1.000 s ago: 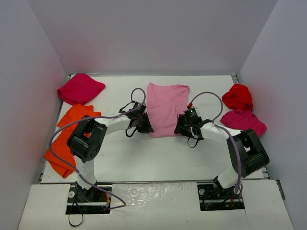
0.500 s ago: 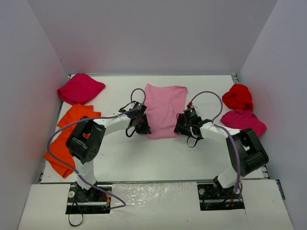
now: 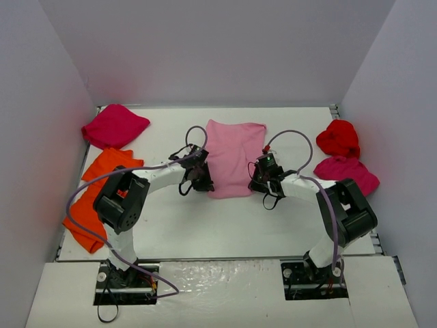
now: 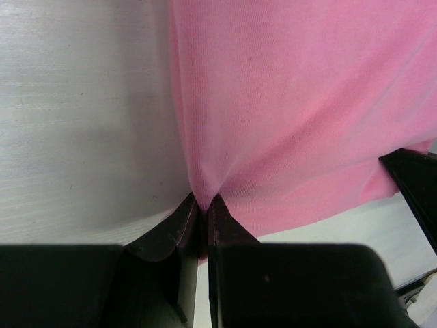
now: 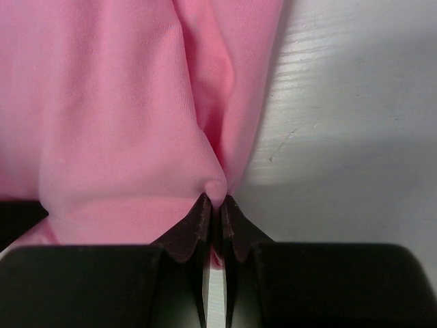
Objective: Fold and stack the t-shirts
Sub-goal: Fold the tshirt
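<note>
A light pink t-shirt point(image 3: 234, 156) lies folded in the middle of the white table point(image 3: 205, 225). My left gripper point(image 3: 205, 176) is shut on its near left edge; the left wrist view shows the pink cloth point(image 4: 287, 109) pinched between the fingertips point(image 4: 184, 215). My right gripper point(image 3: 256, 178) is shut on its near right edge; the right wrist view shows a pink fold point(image 5: 136, 116) pinched between the fingertips point(image 5: 232, 215). An orange shirt pile point(image 3: 95, 195) lies at the left edge. A magenta-crimson shirt point(image 3: 114, 126) lies far left, another point(image 3: 346, 172) at the right, with a bright red one point(image 3: 339, 138) behind it.
White walls enclose the table on the left, back and right. Purple cables point(image 3: 293, 137) loop over both arms. The arm bases point(image 3: 126, 277) sit at the near edge.
Both grippers have moved slightly to the left, and the near end of the pink shirt has shifted a little with them. The other shirts have not moved.
</note>
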You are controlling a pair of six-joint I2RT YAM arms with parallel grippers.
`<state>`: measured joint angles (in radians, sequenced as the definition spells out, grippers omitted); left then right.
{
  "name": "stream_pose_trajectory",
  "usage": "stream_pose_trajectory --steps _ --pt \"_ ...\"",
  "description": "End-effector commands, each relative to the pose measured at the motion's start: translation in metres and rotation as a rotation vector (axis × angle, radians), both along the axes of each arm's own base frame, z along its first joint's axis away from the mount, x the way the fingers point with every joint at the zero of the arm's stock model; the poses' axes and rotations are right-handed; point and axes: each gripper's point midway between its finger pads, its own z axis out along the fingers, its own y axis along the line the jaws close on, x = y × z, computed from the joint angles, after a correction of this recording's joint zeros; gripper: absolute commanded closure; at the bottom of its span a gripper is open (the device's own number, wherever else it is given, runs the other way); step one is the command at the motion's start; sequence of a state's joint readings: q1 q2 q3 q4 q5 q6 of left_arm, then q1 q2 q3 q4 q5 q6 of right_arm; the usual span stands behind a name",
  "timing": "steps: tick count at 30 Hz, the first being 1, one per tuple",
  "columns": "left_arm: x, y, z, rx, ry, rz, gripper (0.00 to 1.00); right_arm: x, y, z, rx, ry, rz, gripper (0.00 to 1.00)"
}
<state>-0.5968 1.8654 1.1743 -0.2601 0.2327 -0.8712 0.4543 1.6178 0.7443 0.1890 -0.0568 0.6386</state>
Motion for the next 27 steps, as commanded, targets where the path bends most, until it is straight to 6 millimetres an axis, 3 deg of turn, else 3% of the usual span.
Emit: stream_pose_trajectory --steps 1,8,16,20,27 --pt "-0.003 0.005 0.028 0.011 -0.047 -0.014 1.00 -0.023 -0.003 -0.009 -0.061 0.071 0.022 1.00" --pt "-0.026 0.020 0.033 0.037 -0.020 -0.024 1.00 -0.057 0.004 0.011 -0.092 0.080 0.067 1.00" --pt "-0.097 0.048 0.028 0.116 0.018 -0.022 1.00 -0.103 0.008 0.043 -0.055 0.053 0.074 1.00" --pt "-0.124 0.054 0.041 0.088 0.005 -0.006 1.00 -0.122 0.010 0.053 -0.026 0.046 0.071 1.00" --pt "-0.146 0.063 0.074 0.046 -0.033 0.029 1.00 -0.151 0.014 0.066 0.013 0.050 0.076 1.00"
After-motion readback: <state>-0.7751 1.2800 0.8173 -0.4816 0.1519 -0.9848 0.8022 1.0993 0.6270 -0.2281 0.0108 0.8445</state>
